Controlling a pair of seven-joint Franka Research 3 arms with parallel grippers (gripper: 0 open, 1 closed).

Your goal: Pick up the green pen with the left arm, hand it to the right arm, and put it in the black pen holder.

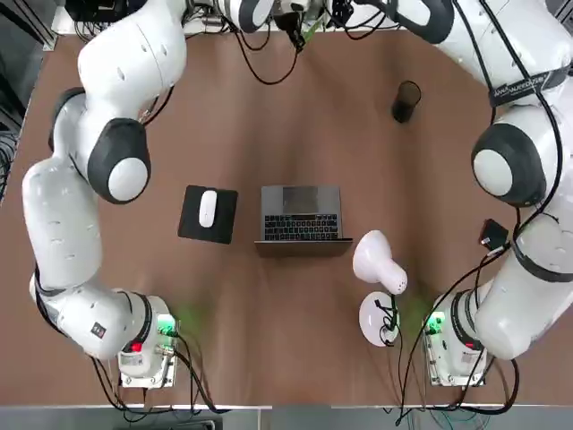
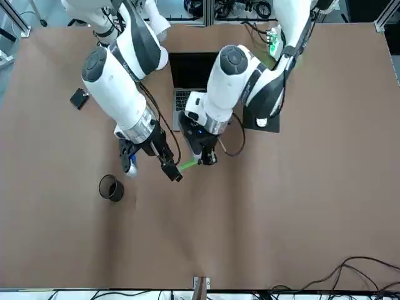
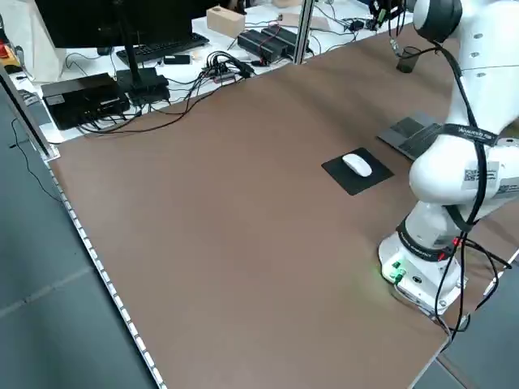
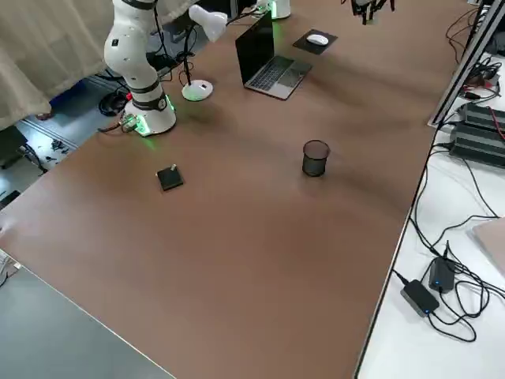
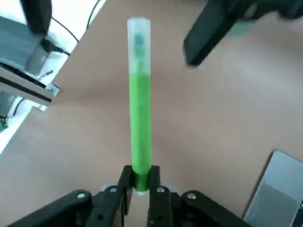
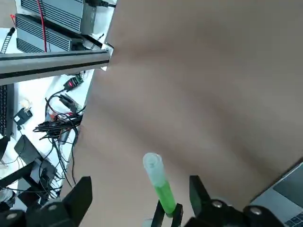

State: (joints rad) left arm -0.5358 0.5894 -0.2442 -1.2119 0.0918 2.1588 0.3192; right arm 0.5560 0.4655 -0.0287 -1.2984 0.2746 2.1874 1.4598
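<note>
My left gripper is shut on one end of the green pen and holds it in the air above the table's far middle. The front view shows this gripper with the pen pointing toward my right arm. My right gripper is open, its fingers spread wide on either side of the pen's clear-capped free end, not touching it. The black pen holder stands upright on the table to the right, seen also in the front view.
A laptop sits mid-table with a white mouse on a black pad to its left. A white desk lamp stands to its right. A small flat black box lies near the right arm. Cables crowd the far edge.
</note>
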